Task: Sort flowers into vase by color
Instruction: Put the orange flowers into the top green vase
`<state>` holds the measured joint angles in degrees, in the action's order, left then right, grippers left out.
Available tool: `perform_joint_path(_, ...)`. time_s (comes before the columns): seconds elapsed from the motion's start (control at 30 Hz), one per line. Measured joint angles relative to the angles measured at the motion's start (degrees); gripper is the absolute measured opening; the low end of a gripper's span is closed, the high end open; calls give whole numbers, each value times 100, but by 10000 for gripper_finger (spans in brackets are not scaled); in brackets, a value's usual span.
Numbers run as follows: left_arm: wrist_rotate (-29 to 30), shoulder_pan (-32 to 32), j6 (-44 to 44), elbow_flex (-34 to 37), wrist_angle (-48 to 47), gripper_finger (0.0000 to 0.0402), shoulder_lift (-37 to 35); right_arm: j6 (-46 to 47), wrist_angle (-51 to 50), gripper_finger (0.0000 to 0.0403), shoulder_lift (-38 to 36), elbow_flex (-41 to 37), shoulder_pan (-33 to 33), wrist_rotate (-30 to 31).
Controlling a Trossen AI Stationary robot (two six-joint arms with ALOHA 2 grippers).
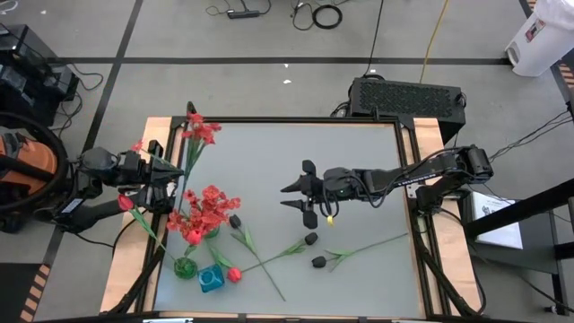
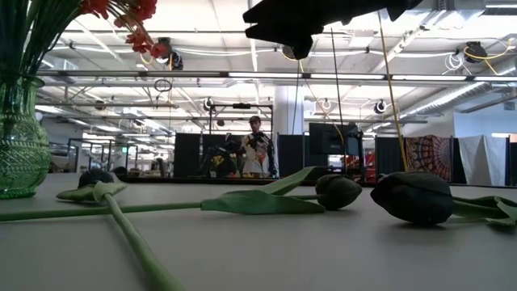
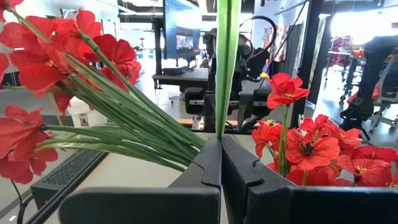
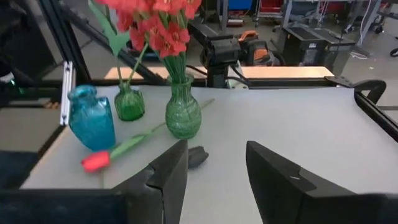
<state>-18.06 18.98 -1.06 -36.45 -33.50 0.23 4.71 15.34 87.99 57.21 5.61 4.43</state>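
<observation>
Inspection of the flower-sorting station.

The tabletop (image 1: pixel 359 152) carried all the loose stock in its nearer half, with the vases at my left front corner.

My right jaws hung open and empty above the middle of the tabletop, facing the vases. My left jaws, at the left edge by the vases, were closed on a bunch of green stems with frilly red blooms that slanted off to one side.

The textured green glass vase (image 4: pixel 183 115) already held other frilly red blooms (image 4: pixel 158 22). A blue vase (image 4: pixel 92 121) and a small green vase (image 4: pixel 129 102) stood just beside it. I judged all three to be glass: breakable, and easily tipped by a sideways knock.

A red tulip (image 4: pixel 96 160) lay flat between the blue vase and the textured vase. Black buds (image 2: pixel 412 196) lay on long stems near the tabletop's front, one (image 4: pixel 197 155) near my right jaws.

Handling assessment: the flowers looked very light. Their stems were thin and springy and likely to roll or bow. Their heads were soft and would crush or slip. I judged the best hold to be mid-stem, clear of the leaves, so that the lower end stays free to enter a vase.
</observation>
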Motion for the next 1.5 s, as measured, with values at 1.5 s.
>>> perform_joint_path(1.5,-185,2,501,-2,35,0,0,3563,2518,155,2562,2968,-1127,-1350)
